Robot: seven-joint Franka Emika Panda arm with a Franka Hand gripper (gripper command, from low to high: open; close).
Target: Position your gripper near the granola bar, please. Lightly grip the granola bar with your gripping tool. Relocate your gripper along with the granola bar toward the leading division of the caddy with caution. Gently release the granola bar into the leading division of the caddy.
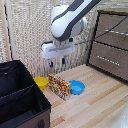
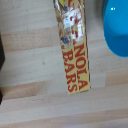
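Note:
The granola bar box [image 1: 60,86], yellow with red-orange print, stands on its edge on the wooden table between two bowls. In the wrist view the granola bar box [image 2: 75,45] shows from above, with the letters "NOLA BARS" on it. My gripper [image 1: 57,63] hangs above the box with its blue-tipped fingers apart and nothing between them. The fingers do not show in the wrist view. The black caddy [image 1: 20,95] stands at the exterior view's left, with an inner divider across it.
A yellow bowl [image 1: 41,82] sits beside the box on the caddy's side. A blue bowl [image 1: 76,88] sits on its other side and also shows in the wrist view [image 2: 117,27]. A brown drawer cabinet [image 1: 111,45] stands at the exterior view's right.

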